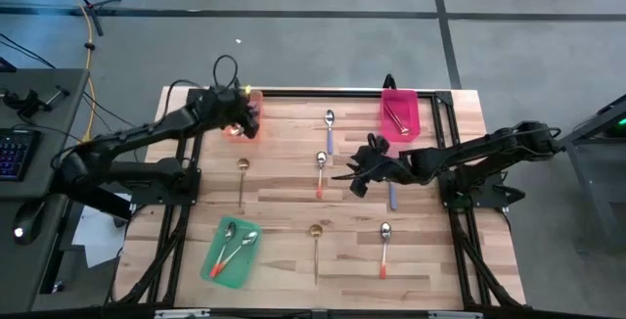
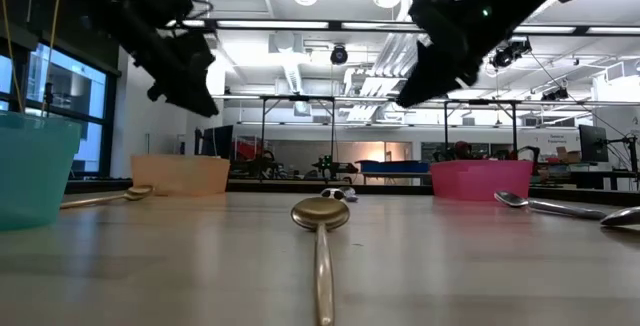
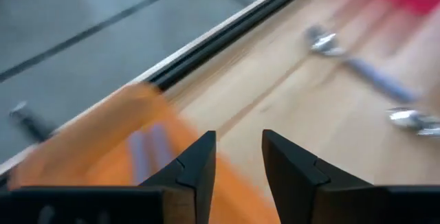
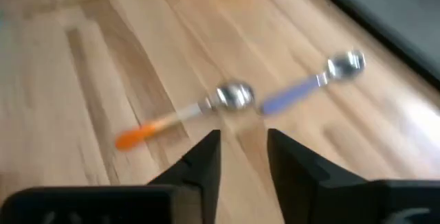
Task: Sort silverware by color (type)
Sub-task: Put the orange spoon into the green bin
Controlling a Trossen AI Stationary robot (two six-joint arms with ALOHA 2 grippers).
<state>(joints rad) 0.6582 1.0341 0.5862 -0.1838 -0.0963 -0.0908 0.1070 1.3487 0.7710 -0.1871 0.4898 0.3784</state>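
Loose spoons lie flat on the wooden table: a purple-handled one (image 1: 330,128), an orange-handled one (image 1: 320,173), two gold ones (image 1: 242,177) (image 1: 315,247), another orange-handled one (image 1: 384,248), and a purple handle (image 1: 392,198) partly under the right arm. My left gripper (image 3: 238,157) hangs open over the orange tray (image 1: 235,126), holding nothing. My right gripper (image 4: 243,154) is open above mid-table, near the orange-handled spoon (image 4: 184,115) and the purple-handled spoon (image 4: 309,84). In the low view both arms are raised off the table.
The pink tray (image 1: 399,113) at the far right holds spoons. The green tray (image 1: 231,251) at the near left holds two orange-handled spoons. The orange tray (image 3: 103,148) shows something bluish inside. A black frame rail (image 1: 323,92) runs along the far edge.
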